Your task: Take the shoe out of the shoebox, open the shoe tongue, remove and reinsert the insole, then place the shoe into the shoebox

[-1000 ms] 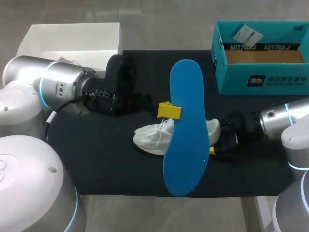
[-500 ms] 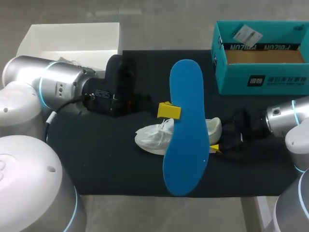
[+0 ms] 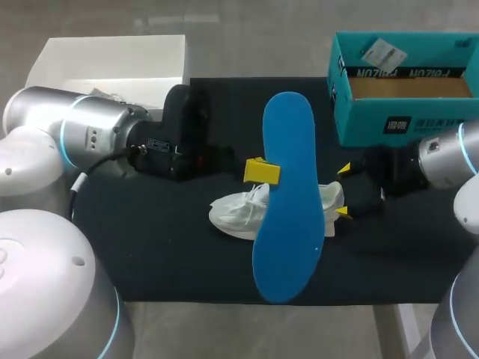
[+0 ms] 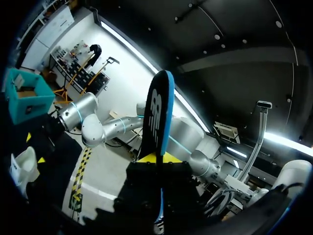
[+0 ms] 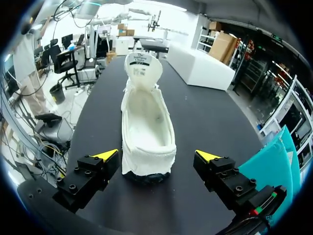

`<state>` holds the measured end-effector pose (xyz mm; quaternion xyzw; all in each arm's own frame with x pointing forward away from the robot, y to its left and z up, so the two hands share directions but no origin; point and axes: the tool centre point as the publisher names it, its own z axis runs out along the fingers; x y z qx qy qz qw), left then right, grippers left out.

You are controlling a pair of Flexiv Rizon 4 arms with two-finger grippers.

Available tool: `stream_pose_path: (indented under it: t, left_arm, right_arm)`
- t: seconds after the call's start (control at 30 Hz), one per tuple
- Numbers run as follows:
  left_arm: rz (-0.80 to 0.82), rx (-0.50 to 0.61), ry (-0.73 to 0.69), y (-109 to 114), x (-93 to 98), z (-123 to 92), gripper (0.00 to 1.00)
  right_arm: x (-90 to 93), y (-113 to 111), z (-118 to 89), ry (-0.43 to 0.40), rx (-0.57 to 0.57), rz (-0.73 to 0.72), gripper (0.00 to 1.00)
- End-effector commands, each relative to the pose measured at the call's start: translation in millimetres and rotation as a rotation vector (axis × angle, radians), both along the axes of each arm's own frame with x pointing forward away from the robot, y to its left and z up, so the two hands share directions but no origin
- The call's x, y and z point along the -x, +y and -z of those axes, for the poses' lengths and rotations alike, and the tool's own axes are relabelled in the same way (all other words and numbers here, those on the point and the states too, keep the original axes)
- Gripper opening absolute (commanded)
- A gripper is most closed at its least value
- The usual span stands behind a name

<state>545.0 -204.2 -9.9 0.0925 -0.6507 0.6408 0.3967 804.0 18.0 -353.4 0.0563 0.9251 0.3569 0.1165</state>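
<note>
You have the shoe point(image 3: 238, 213) out of the shoebox point(image 3: 404, 123), mid-mat point(image 3: 150, 247), and its insole point(image 3: 288, 202) removed: your left gripper point(image 4: 159, 159) pinches it above the shoe. Your right gripper point(image 5: 159, 155) gapes wide, empty, behind the heel. Reinserting and boxing remain

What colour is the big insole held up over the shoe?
Bright blue: the insole shows its blue face most clearly in the head view.
</note>
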Motion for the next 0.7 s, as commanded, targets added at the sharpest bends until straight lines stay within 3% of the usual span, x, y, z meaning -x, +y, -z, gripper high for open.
stream_pose_path:
  t: [0.03,0.23,0.7]
  left_arm:
    - [0.001,-0.002,0.0,-0.5,0.2,0.5,0.0]
    - [0.001,-0.002,0.0,-0.5,0.2,0.5,0.0]
    - [0.001,-0.002,0.0,-0.5,0.2,0.5,0.0]
  right_arm:
    - [3.9,-7.1,-25.6,0.017,0.132,0.022,1.0]
    - [-2.3,-3.4,-43.3,0.024,0.226,0.023,1.0]
    - [-20.6,23.1,-57.2,0.073,0.41,0.022,1.0]
